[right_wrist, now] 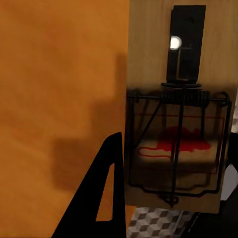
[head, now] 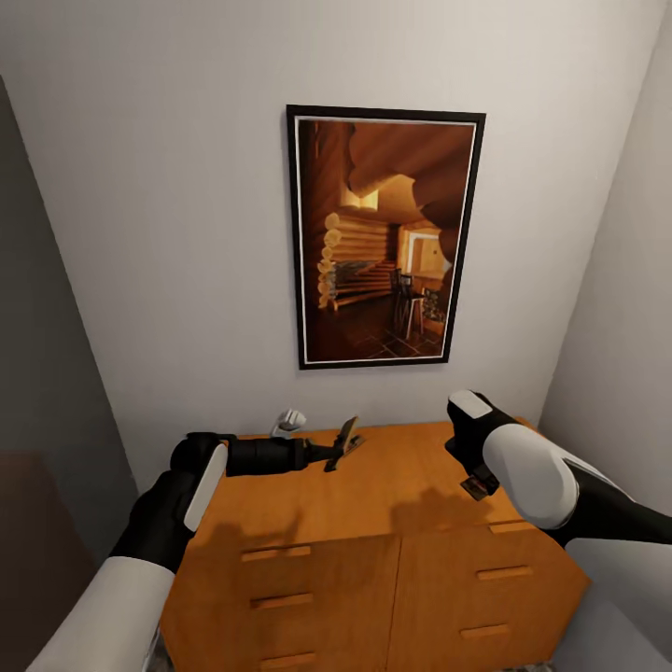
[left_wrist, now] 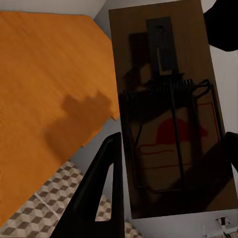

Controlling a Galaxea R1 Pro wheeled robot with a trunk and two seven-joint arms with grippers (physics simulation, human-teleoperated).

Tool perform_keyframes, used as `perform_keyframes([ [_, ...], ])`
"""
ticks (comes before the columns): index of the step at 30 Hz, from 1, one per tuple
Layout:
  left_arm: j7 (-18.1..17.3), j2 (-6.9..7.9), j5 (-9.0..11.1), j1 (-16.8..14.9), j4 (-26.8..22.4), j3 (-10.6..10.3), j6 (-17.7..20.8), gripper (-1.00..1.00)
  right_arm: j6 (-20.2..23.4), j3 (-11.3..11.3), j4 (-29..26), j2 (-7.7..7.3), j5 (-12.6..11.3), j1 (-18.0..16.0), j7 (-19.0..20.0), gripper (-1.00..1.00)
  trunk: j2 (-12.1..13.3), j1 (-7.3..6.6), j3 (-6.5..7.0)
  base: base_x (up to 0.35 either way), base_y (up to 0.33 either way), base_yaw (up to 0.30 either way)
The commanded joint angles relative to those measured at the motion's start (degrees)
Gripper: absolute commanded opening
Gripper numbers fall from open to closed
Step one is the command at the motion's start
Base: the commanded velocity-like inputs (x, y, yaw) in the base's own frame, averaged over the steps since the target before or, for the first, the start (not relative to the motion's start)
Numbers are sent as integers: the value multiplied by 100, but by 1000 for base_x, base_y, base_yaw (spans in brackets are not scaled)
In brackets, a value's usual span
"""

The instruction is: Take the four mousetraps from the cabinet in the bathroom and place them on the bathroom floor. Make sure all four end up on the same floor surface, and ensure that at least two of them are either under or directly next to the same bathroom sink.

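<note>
Orange-brown drawer fronts are seen nearest, then the cabinet (head: 392,490) top — bare between the arms. One mousetrap (head: 480,485) is clamped in the right gripper (head: 478,483) over the top's right part; another trap (head: 348,435) is held tilted by the left gripper (head: 338,450) near the back edge. Cube-patterned floor (left_wrist: 44,203) shows past the edge — a framed picture (head: 383,238) hangs beyond.

ahead of me a pale grey wall (head: 168,233) carries a black-framed picture (head: 383,238) of a log cabin interior. a second pale wall (head: 621,280) closes in on my right, and a darker grey surface (head: 37,373) stands at my left, where the light is dimmer.
</note>
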Motion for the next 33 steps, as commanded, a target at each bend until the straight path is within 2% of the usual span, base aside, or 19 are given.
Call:
perform_keyframes([
  [1, -18, -1, -22, -5, -2, -1, 9, -100, 50, 42, -9, 1, -47, -1, -24, -100, -9, 2, -11, -1, 0, -1],
  [5, -9, -3, -30, -5, -1, -24, 7, -100, 46, 42, 8, 1, -46, 1, -29, -100, -9, 2, -11, -70, 0, 0],
  [13, 35, -4, -33, -5, 0, -52, 7, -100, 50, 51, 12, 1, -25, 4, -30, -100, -9, 2, -11, -278, 0, 0],
  [16, 62, -4, -35, -5, 0, -53, 7, -100, 49, 99, 12, 1, 92, 7, -16, -100, -9, 2, -11, -306, 0, 0],
  [20, 78, -5, -34, -5, 0, -46, 4, -100, 46, 147, 12, 1, 596, 9, 133, -100, -9, 2, -11, -206, 0, 0],
  [21, 91, -4, -39, -5, 2, -41, -33, -100, 47, 147, 12, -2, 791, 21, 219, -100, 31, -20, 7, -34, 0, 0],
  [23, 143, -4, -45, -5, 1, -40, -59, -100, 46, 147, 12, -1, 842, 80, 259, -100, 112, -64, 43, -22, 0, 0],
  [30, 716, -18, -35, -5, 8, -47, -111, -100, 45, 168, 12, 6, 897, 224, 300, -100, 392, -218, 169, -4, 0, 0],
  [33, 781, -20, -34, -5, 13, -44, -114, -100, 45, 171, 12, 5, 900, 233, 306, -100, 513, -284, 223, 0, 0, 0],
])
